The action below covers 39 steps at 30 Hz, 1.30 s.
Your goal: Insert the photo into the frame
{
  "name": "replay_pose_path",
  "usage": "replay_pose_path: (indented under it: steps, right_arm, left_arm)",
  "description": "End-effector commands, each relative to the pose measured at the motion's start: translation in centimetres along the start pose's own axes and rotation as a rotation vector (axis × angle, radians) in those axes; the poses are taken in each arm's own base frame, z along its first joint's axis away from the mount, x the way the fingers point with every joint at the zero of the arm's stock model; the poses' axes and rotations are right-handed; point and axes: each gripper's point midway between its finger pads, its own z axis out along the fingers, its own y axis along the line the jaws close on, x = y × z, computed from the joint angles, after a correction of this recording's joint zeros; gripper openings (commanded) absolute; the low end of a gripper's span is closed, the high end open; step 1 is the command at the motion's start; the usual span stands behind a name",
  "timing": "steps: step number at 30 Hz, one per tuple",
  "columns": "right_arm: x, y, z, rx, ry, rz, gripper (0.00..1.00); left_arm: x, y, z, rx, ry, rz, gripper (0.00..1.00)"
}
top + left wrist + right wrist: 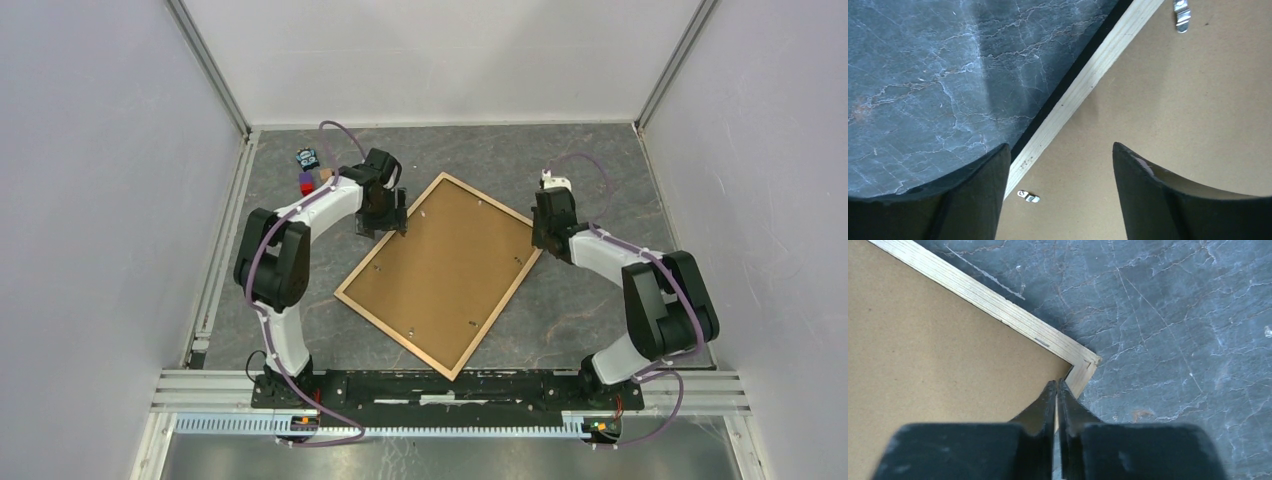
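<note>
Frame (393,336) lies flat, back side up, mid tabletop (560,330). It is turned diagonally, long axis running far-right to near-left, one corner pointing at the far wall. Narrow light wood rails surround a brown backing board (440,280), with a black edge showing under the rail in the left wrist view. Small metal tabs (1182,15) sit on the board near the rails.

Left claw (385,225) is spread wide over the far-left long rail (1083,85), one finger (993,175) above the tabletop, the other above the board. Right claw (545,240) is pinched closed at the frame's right corner (1083,360), tips just inside the rails; cannot tell if they touch.

Small blue item (307,158) and red-purple block (305,184) sit far left, apart from the frame.
</note>
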Motion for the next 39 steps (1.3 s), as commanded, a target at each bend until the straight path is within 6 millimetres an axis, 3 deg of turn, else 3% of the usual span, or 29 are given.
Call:
replay_pose_path:
  steps: [1,2,4,6,9,15,20,24,31,36,38,39]
  right_arm:
    - [-0.9,0.2,-0.8,-0.028,0.052,-0.046,0.19]
    - [-0.7,0.5,-1.2,-0.046,0.057,-0.034,0.35]
    - [-0.2,0.9,-2.0,-0.074,0.063,0.016,0.56]
    - [0.4,1.1,-2.7,-0.088,0.076,0.071,0.64]
    - [2.4,1.8,-2.9,-0.108,0.115,0.213,0.68]
    - [5.2,1.7,-1.8,-0.067,0.154,0.341,0.62]
    - [5.0,0.5,-0.8,0.006,0.135,0.297,0.48]
    - [3.3,-0.1,0.4,0.027,0.094,0.187,0.27]
    - [-0.5,0.9,3.3,-0.054,0.046,0.022,0.00]
    - [-2.0,1.7,4.2,-0.125,0.027,-0.037,0.02]
    - [-2.4,2.4,3.9,-0.173,0.021,-0.055,0.11]
    - [-2.7,2.7,3.8,-0.187,0.015,-0.057,0.22]
  left_arm:
    - [-0.7,-0.3,0.6,0.004,-0.007,0.067,0.84]
    - [-0.6,-0.1,0.9,-0.005,0.001,0.070,0.85]
    - [-0.2,-0.3,1.6,0.001,0.028,0.066,0.86]
    - [0.2,-0.7,1.9,0.023,0.052,0.061,0.86]
    - [-0.1,-0.6,1.9,0.010,0.048,0.058,0.87]
    - [-0.3,-0.7,1.2,0.008,0.037,0.060,0.87]
    - [-0.5,-0.8,0.7,0.011,0.030,0.061,0.87]
    - [-0.6,-0.8,0.6,0.012,0.025,0.060,0.85]
    - [-0.8,0.0,0.7,-0.036,0.022,0.068,0.80]
    - [-0.7,0.3,0.8,-0.045,0.031,0.075,0.69]
    - [-0.4,-0.1,1.0,-0.026,0.044,0.068,0.65]
    - [-0.2,-0.4,1.2,-0.010,0.052,0.062,0.64]
